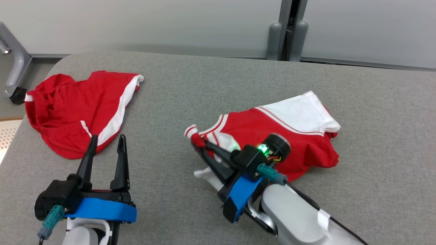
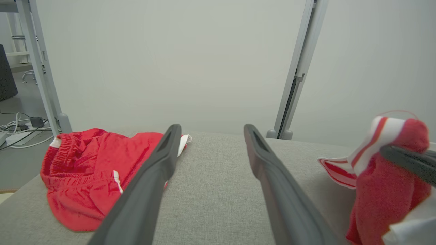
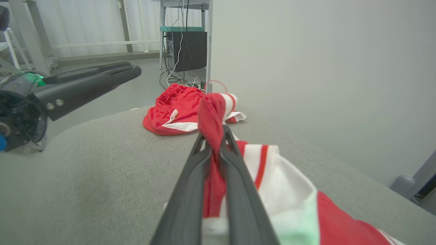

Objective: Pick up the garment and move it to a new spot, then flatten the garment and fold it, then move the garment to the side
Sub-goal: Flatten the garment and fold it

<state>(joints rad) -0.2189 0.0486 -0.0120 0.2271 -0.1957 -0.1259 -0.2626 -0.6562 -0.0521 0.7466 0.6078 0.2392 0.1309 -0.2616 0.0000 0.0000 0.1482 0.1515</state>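
Observation:
The garment (image 1: 289, 126), a crumpled red and white top, lies right of centre on the grey padded table (image 1: 204, 85). My right gripper (image 1: 197, 141) is shut on a bunched red and white edge at the top's left end, lifted a little off the surface. The right wrist view shows that cloth (image 3: 293, 190) pinched between the two fingers of the right gripper (image 3: 214, 136). My left gripper (image 1: 107, 139) stands open at the lower left with nothing between its fingers. In the left wrist view, the left gripper (image 2: 212, 129) points across the table, with the gripped fold (image 2: 381, 190) at the right edge.
Red shorts with white stripes (image 1: 78, 112) lie crumpled at the table's far left, just beyond the left fingertips. A grey wall with a vertical post (image 1: 287, 34) runs behind the table. A metal frame leg with a caster (image 1: 17, 95) stands off the left edge.

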